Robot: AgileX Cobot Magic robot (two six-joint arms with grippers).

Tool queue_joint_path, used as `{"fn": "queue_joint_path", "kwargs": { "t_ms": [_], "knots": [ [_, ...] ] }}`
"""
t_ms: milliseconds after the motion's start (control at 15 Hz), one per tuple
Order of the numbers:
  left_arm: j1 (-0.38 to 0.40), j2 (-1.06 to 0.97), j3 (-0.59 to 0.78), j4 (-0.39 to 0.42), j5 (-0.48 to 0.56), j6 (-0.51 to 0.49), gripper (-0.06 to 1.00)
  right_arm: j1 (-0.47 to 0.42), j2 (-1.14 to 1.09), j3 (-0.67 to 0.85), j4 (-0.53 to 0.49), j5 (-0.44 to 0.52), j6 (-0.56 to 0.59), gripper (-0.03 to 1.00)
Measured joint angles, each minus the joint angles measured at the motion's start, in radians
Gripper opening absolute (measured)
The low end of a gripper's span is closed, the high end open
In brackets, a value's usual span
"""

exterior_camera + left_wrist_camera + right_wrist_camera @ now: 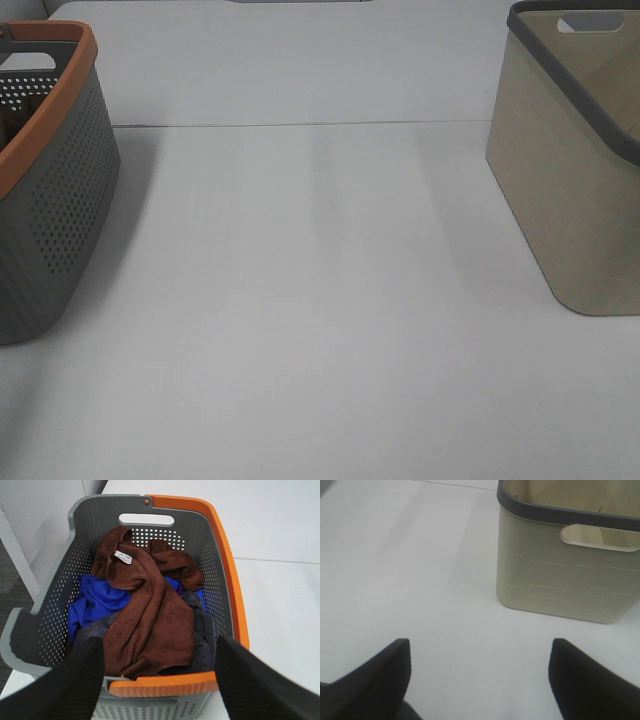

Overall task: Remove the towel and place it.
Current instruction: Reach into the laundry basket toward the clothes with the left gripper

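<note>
1. Lying on top of a pile inside the grey basket (65, 580) is the brown towel (150, 615), all crumpled up.
2. Its small white label (122, 556) faces up, near the end of the basket that has a handle hole (146, 519).
3. A blue cloth (97, 600) and a dark grey cloth (202, 630) peek out from under the towel.
4. The grey basket has lots of little holes in its walls and an orange rim (227, 575) along one side.
5. The left jaws stand wide open above the near end of this basket. They hold nothing and do not touch the towel.
6. The right jaws are wide open too, with nothing between them. They hang over the white surface (420, 570), near a beige basket (555, 590).
7. The beige basket has a dark grey rim (545, 510) and a handle hole of its own in the side facing the right jaws.
8. From the high camera, the grey basket sits at the left edge of the surface and the beige basket sits at the right edge, well apart from each other.
</note>
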Motion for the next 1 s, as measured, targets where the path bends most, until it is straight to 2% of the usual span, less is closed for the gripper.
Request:
{"fn": "queue_joint_path", "kwargs": {
  "t_ms": [200, 467, 667, 733, 1000],
  "knots": [
    [0.000, 0.212, -0.128, 0.009, 0.005, -0.064, 0.62, 0.000, 0.000, 0.000, 0.000, 0.000, 0.000, 0.73],
    [0.013, 0.478, -0.323, 0.029, 0.100, -0.041, 0.62, 0.000, 0.000, 0.000, 0.000, 0.000, 0.000, 0.73],
    [0.090, 0.639, -0.423, 0.028, 0.130, -0.038, 0.62, 0.000, 0.000, 0.000, 0.000, 0.000, 0.000, 0.73],
    [0.146, 0.711, -0.497, 0.022, 0.167, -0.009, 0.62, 0.000, 0.000, 0.000, 0.000, 0.000, 0.000, 0.73],
    [0.211, 0.824, -0.639, 0.005, 0.260, 0.052, 0.62, 0.000, 0.000, 0.000, 0.000, 0.000, 0.000, 0.73]
  ]
}}
